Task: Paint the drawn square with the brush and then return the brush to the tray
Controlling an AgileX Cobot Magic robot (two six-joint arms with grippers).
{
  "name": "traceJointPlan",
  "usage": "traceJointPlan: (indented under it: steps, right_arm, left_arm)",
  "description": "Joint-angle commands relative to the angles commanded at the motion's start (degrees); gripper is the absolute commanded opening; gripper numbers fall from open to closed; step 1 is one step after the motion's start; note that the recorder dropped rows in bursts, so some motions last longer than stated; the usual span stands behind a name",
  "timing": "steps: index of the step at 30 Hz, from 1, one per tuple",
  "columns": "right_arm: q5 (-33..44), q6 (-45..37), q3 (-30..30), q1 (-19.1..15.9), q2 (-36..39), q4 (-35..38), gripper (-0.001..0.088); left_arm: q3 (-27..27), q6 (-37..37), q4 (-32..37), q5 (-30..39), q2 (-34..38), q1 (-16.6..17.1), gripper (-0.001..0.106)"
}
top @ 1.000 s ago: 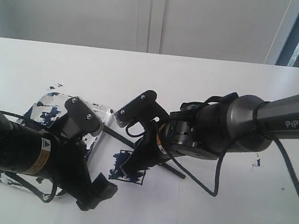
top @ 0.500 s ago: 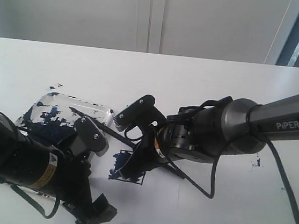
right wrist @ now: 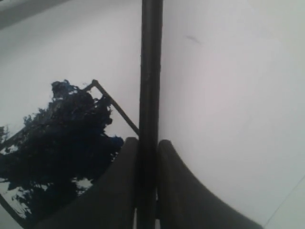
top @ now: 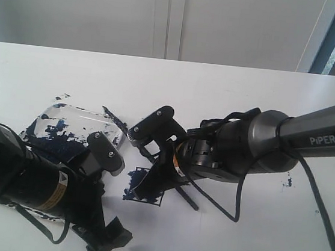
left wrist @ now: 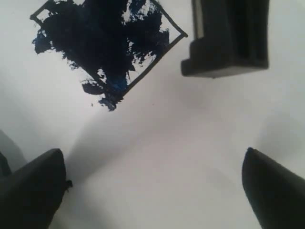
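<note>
A white counter [top: 249, 98] fills the exterior view. The right arm [top: 268, 146], grey and black, reaches in from the right edge to the middle. The left arm [top: 22, 175], black, lies along the lower left; a second ago it covered much of the tray, and it has since drawn back toward the near edge.

The tray [top: 77, 118], clear plastic blotched with dark blue paint, sits left of centre and shows more of itself than before. Just beside it on the right is the drawn square [left wrist: 102, 45], mostly filled with ragged dark blue strokes that spill past one edge.

The left hand [left wrist: 152, 191] hangs above bare white surface near the square, its fingers spread wide and holding nothing.

The right hand [right wrist: 147, 148] is over the square and now pinches the brush [right wrist: 150, 71] between pressed-in fingers; a second ago they stood wider apart. The thin black brush slants across the square. Its dark tip points over the tray's far right corner, higher and farther right than half a second ago.
</note>
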Motion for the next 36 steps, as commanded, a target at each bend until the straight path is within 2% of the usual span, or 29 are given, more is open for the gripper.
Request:
traceJointPlan:
  steps: [2,4,10,16,20,26,31,36]
  right_arm:
    - [1.0,-0.3,0.0,0.4,-2.1,0.0,0.0000]
    - [5.4,-3.3,-0.7,1.5,-5.0,0.0,0.0000]
    - [33.3,-16.7,-3.1,6.4,-11.5,-0.2,0.0000]
    - [48.9,-29.1,-6.8,9.7,-15.6,8.7,0.0000]
    - [61.3,-33.2,-10.0,11.0,-16.5,10.1,0.0000]
    - [62.3,-40.5,-12.3,11.3,-16.9,14.8,0.0000]
    - [62.3,-43.8,-12.3,11.3,-15.7,19.4,0.0000]
    - [62.3,-44.8,-12.1,11.3,-15.8,20.0,0.0000]
  left_arm:
    - [0.0,0.0,0.0,0.0,0.0,0.0,0.101]
    - [0.0,0.0,0.0,0.0,0.0,0.0,0.101]
    - [0.0,0.0,0.0,0.0,0.0,0.0,0.101]
    - [0.0,-0.4,0.0,0.0,0.0,0.0,0.101]
    - [0.0,-0.4,0.0,0.0,0.0,0.0,0.101]
    - [0.0,-0.5,0.0,-0.2,0.0,0.0,0.101]
    - [0.0,-0.5,0.0,-0.4,0.0,0.0,0.101]
    - [0.0,-0.5,0.0,0.2,0.0,0.0,0.101]
